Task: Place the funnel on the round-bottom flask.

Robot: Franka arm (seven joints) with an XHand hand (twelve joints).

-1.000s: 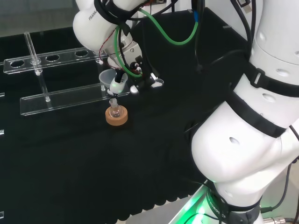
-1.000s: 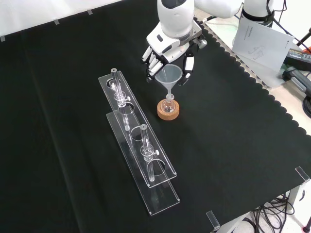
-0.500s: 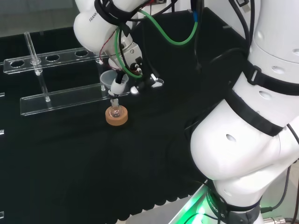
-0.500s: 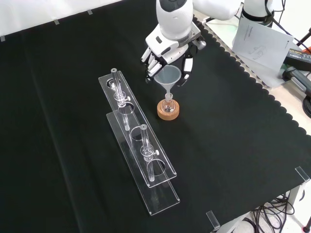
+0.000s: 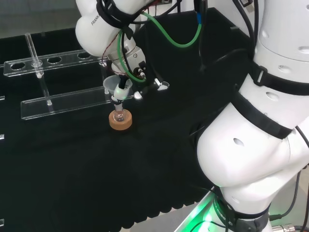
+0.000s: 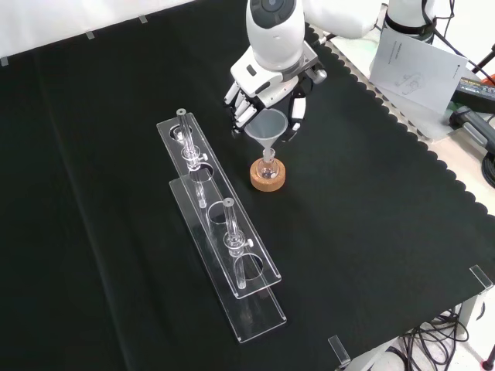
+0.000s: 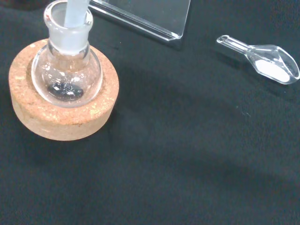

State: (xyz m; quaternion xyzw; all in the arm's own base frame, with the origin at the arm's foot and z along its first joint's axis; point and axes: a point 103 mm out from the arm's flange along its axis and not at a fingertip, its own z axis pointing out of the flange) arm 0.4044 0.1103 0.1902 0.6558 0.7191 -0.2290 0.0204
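The funnel point(image 6: 267, 126) hangs below the robot hand point(image 6: 267, 91), its stem point(image 7: 75, 10) entering the neck of the round-bottom flask point(image 7: 66, 70). Fingers point(image 6: 240, 108) curl round the funnel cone, presumably to keep the stem upright over the neck. The flask sits directly beneath the robot hand in a cork ring point(image 6: 267, 175) on the counter point(image 6: 371, 232), which steadies its rounded base. The wrist view confirms the stem inside the neck and shows a clear scoop point(image 7: 267, 58) holding white powder. The front view shows clear racks point(image 6: 224, 247) beside the robot hand.
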